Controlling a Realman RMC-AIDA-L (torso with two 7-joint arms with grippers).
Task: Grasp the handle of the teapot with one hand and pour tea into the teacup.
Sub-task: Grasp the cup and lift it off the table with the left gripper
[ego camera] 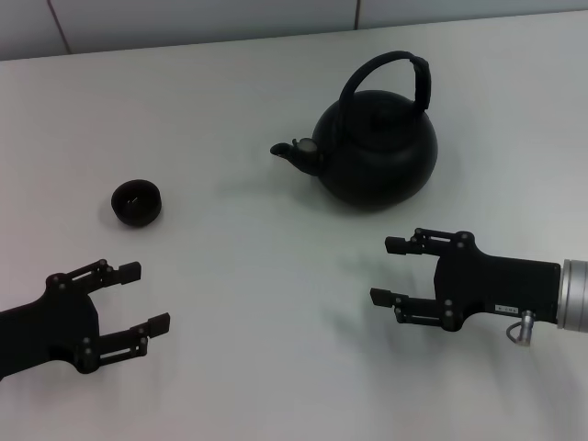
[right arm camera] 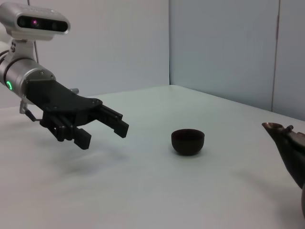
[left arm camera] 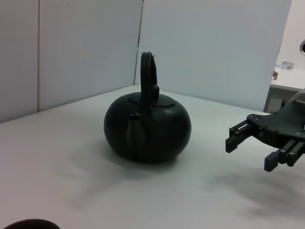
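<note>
While nothing is held yet, the scene looks like this:
Teapot: the teapot sits on the white table, far side, toward the robot's right.
Handle: the handle stands up tall over the lid, so a claw can reach it from above or the side.
Spout: the spout points toward the teacup, which should help the pour.
Teacup: the teacup sits well apart from the pot, on the robot's left.
Right gripper: the right gripper hangs near the pot, fingers spread wide, holding nothing. It is the closer one, so it likely grabs the handle.
Left gripper: the left gripper waits near the cup, also spread and empty.
</note>
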